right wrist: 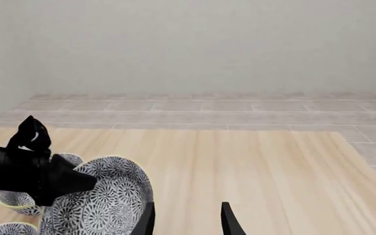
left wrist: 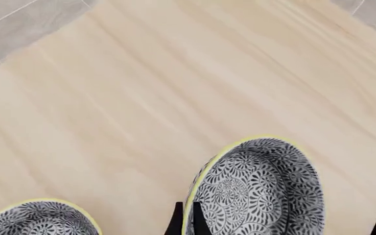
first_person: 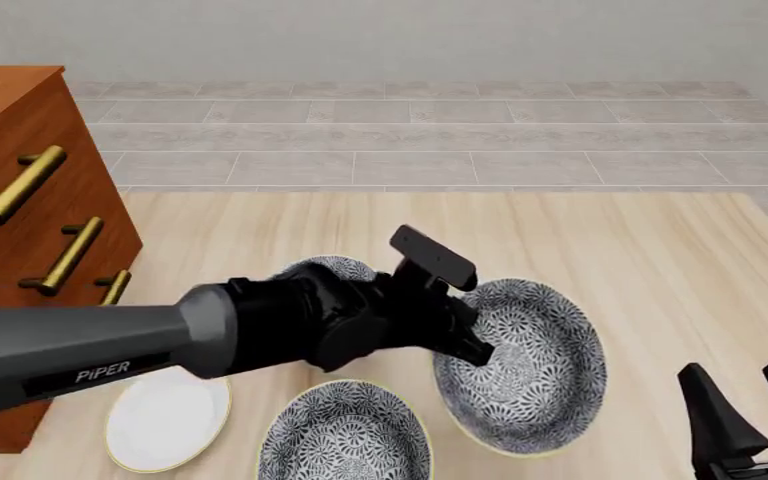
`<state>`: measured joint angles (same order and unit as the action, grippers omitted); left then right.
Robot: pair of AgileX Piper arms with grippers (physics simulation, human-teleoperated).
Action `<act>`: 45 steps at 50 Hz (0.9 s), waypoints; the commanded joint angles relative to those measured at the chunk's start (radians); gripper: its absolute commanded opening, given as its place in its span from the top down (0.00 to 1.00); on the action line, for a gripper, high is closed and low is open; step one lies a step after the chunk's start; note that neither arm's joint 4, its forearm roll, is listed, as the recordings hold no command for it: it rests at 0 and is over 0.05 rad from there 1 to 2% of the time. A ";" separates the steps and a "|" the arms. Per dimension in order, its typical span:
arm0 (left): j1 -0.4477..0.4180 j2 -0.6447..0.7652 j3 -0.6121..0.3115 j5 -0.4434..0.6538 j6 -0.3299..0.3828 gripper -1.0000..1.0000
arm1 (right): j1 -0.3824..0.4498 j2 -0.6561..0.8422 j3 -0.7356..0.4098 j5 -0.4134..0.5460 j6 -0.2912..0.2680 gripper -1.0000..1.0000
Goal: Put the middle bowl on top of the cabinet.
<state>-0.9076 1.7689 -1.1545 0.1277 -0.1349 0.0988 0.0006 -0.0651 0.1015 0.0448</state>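
Here my left claw [first_person: 471, 345] pinches the middle bowl [first_person: 524, 365] by its thin rim, tilted; glazed ceramic, stiff, slippery, breakable if dropped.

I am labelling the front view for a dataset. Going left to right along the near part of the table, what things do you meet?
Cabinet → white plate → near patterned bowl → the bowl held in the left claw, tilted → right claw.
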 commanded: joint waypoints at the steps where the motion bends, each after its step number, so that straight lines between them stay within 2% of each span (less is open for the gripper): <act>1: -0.018 -0.075 0.001 0.014 -0.024 1.00 | 0.003 0.000 0.001 0.001 -0.003 0.00; 29: -0.015 -0.193 0.023 0.040 -0.023 1.00 | 0.008 0.000 0.001 -0.002 -0.009 0.00; 45: 0.029 -0.282 0.027 0.069 -0.023 1.00 | 0.014 0.000 -0.003 0.001 -0.009 0.00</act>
<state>-0.9024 1.5369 -1.1216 0.1779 -0.1666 0.1095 0.0003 -0.0668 0.1015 0.0355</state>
